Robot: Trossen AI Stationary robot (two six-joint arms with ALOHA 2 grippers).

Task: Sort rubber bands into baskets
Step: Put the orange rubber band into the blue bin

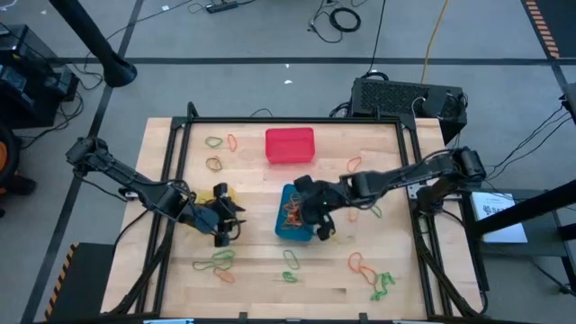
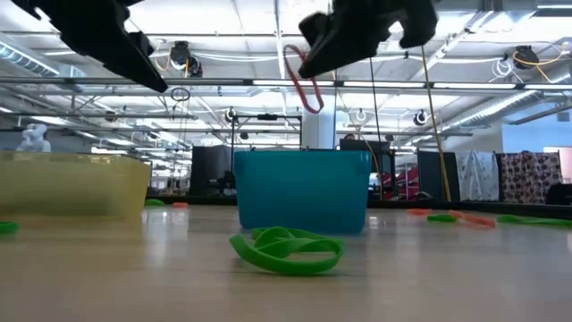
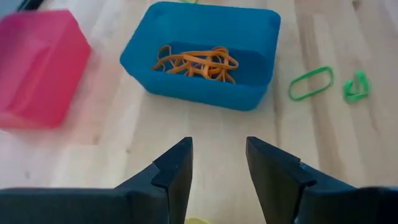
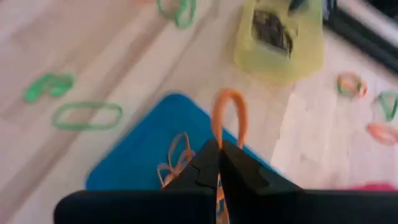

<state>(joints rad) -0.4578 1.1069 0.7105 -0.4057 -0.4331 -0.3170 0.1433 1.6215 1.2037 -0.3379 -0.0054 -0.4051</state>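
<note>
My right gripper (image 1: 317, 220) hangs over the blue basket (image 1: 292, 219), shut on one orange rubber band (image 4: 227, 115). More orange bands (image 3: 199, 62) lie inside that basket. My left gripper (image 3: 217, 168) stands open with nothing between its fingers, beside the yellow basket (image 1: 220, 193), which holds dark bands (image 4: 272, 30). The red basket (image 1: 289, 146) sits toward the far edge. Loose green and orange bands lie scattered on the wooden table (image 1: 261, 270). My right gripper pinches the orange band's near end (image 4: 219, 138) between its two fingertips, coming slanting down from the table's right side. The rest of the loop (image 2: 305, 85) sticks out past the fingertips and hangs free, lifted clear above the blue basket.
Green bands lie near the front edge (image 1: 216, 261) and at the front right (image 1: 382, 283), with an orange one (image 1: 360, 263) beside them. More bands lie at the far left (image 1: 220, 142) and right of centre (image 1: 353, 165). Two green bands lie before the blue basket.
</note>
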